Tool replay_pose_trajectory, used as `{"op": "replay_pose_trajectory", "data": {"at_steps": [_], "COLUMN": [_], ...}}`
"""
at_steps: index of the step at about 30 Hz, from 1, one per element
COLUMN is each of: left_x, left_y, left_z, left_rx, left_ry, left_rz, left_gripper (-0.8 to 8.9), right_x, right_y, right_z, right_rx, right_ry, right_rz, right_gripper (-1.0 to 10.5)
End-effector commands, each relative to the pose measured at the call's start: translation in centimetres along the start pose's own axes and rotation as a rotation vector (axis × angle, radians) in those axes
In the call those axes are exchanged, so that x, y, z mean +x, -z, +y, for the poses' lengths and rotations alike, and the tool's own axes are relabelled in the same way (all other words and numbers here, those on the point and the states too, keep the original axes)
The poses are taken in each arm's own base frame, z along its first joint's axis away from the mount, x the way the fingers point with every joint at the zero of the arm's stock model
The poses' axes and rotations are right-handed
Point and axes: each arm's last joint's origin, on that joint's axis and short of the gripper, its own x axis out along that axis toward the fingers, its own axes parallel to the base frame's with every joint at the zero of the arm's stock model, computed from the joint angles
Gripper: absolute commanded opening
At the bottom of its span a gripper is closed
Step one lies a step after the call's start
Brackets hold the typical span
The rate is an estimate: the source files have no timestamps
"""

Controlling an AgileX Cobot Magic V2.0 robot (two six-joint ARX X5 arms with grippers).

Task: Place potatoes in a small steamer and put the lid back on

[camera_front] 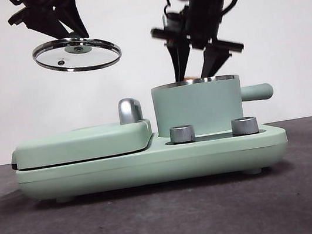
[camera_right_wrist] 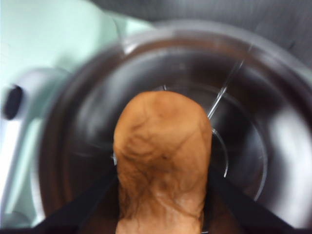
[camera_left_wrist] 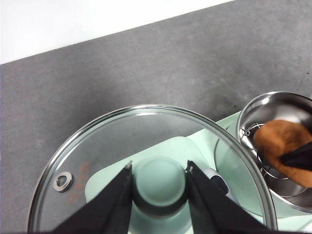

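Mint-green and wide, the cooker base (camera_front: 151,162) carries the steamer (camera_front: 197,105) on its right half, a flat griddle cover (camera_front: 83,143) on its left and two steel dials (camera_front: 182,134) in front. The steamer stands open, so the task looks about half done: the potato (camera_right_wrist: 163,161) is only just entering the pot, and the lid (camera_front: 77,53) has yet to go back on. The right gripper (camera_front: 198,66) reaches down to the steamer's rim with its jaws clenched on either side of the potato, which sticks out past the fingertips over the steel basket; I judge it not yet let go. The left gripper (camera_left_wrist: 159,183) waits high over the griddle cover, well apart from the steamer, its fingers (camera_left_wrist: 117,195) pinching the lid's green knob (camera_left_wrist: 159,181) between them, the glass disc hanging just under the fingertips, slightly tilted.
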Motion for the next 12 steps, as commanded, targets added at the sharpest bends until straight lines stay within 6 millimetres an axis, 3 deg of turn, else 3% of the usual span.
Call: {"op": "replay_pose_trajectory", "data": {"at_steps": [1,5,9,12], "left_x": [-1.2,-1.2,-1.2,-1.2], "left_y": [-1.3,-1.3,-1.2,-1.2], "left_z": [-0.3,-0.3,-0.3,-0.3], "left_rx": [0.023,0.023,0.022,0.021], "left_ry": [0.004,0.004,0.004,0.005], "left_rz": [-0.070,-0.068,-0.064,-0.061], "left_gripper": [0.15,0.15,0.15,0.15], "right_x": [0.8,1.1,0.8,-0.2], "right_y": [-0.2,-0.1,-0.2,-0.4], "right_z": [0.2,0.3,0.4,0.6], "right_rx": [-0.021,-0.047,-0.050,-0.054], "right_ry": [0.000,0.010,0.019,0.023], "right_rz": [0.026,0.036,0.023,0.014], "right_gripper": [1.1,1.5,3.2,3.9]}}
